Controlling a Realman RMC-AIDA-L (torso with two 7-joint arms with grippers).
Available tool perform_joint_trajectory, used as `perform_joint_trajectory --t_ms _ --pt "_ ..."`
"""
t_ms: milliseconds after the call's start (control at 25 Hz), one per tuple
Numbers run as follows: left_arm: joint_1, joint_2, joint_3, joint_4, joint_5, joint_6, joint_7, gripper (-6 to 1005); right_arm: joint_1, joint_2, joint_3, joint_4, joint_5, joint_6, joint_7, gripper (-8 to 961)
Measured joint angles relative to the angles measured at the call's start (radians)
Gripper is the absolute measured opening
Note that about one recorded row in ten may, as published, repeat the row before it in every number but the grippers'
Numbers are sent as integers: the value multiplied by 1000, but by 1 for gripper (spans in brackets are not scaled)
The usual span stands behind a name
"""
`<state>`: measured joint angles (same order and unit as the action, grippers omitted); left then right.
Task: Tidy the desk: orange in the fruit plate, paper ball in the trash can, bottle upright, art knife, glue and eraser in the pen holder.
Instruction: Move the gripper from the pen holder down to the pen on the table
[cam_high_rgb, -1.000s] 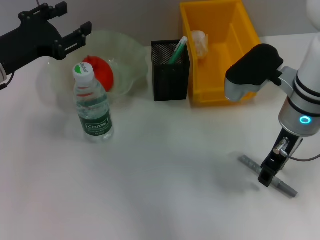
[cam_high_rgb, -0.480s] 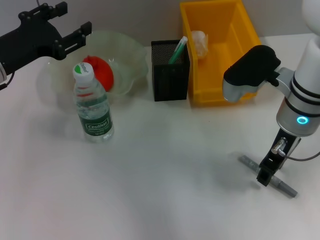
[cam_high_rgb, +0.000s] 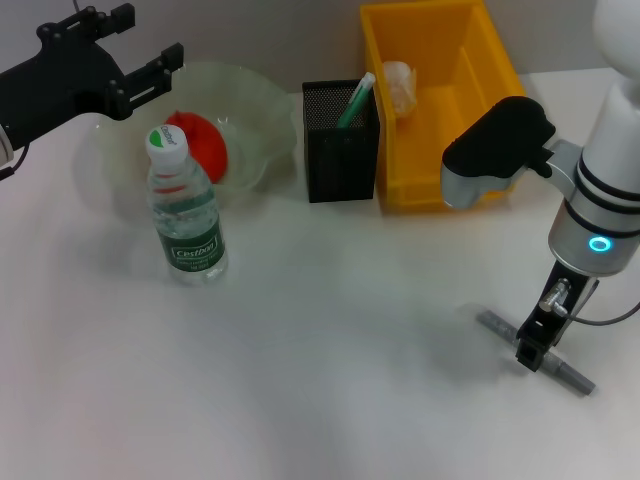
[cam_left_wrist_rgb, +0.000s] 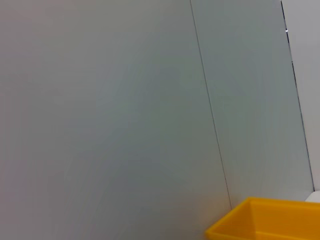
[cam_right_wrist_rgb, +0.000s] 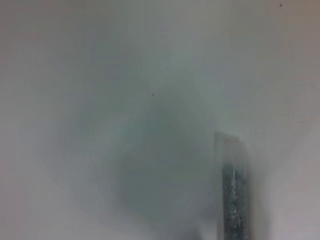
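Art knife (cam_high_rgb: 535, 350) flat on desk (cam_high_rgb: 330, 380) | right gripper (cam_high_rgb: 532, 352) down on it | left gripper (cam_high_rgb: 140, 60) over fruit plate (cam_high_rgb: 255, 100)

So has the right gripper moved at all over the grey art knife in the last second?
Hardly. The right gripper has stayed almost still, judged against the flat grey art knife, which stayed put on the white table.

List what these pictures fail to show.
- Right gripper, head view: it sits over the grey knife; open or shut, unclear.
- Pen holder, head view: the mesh wall hides all but one green stick.
- Left wrist view: only wall and the trash can corner.
- Right wrist view: blurred.
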<state>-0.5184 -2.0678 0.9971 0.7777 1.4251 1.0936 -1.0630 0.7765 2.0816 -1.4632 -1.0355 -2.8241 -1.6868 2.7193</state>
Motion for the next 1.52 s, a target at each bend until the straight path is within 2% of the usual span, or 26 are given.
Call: perform_joint_trajectory --t_ms 240,840,1520 --pt "0 0 0 0 0 0 0 686 6 0 -2 18 1 12 -4 386" --pt "-3 0 0 0 0 0 1 685 9 0 -2 24 3 22 -12 371" --pt "-7 0 0 0 0 0 2 685 10 0 4 25 3 23 -12 227"
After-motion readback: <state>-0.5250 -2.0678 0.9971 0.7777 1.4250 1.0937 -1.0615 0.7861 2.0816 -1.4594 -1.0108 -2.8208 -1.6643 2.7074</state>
